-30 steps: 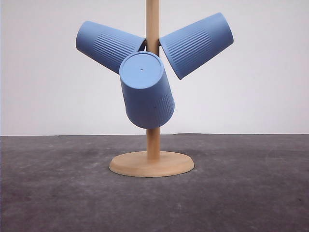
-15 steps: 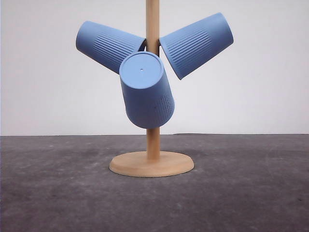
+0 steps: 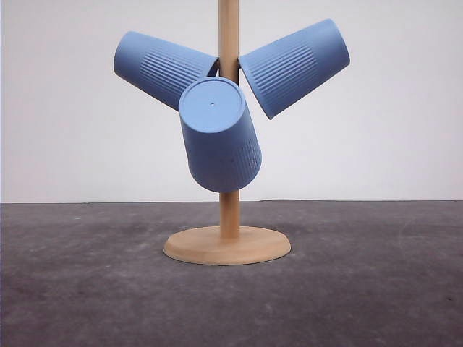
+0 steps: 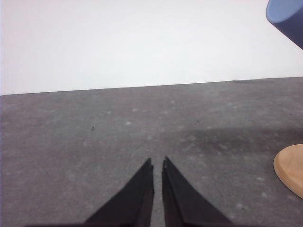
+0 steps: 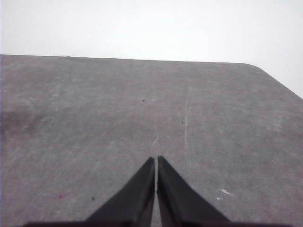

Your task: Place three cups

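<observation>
Three light-blue ribbed cups hang upside down on a wooden rack [image 3: 228, 43]. One cup [image 3: 160, 67] points up to the left, a second cup [image 3: 296, 66] points up to the right, and the third cup [image 3: 217, 134] tilts toward the camera with its flat base showing. In the left wrist view, my left gripper [image 4: 157, 163] is shut and empty over the dark table, with part of a cup [image 4: 287, 19] and the rack's base [image 4: 291, 169] at the frame's edge. My right gripper [image 5: 156, 160] is shut with nothing in it above bare table.
The rack stands on a round wooden base [image 3: 227, 246] in the middle of the dark grey table [image 3: 87, 289]. A white wall lies behind. The table's far corner [image 5: 258, 66] is rounded in the right wrist view.
</observation>
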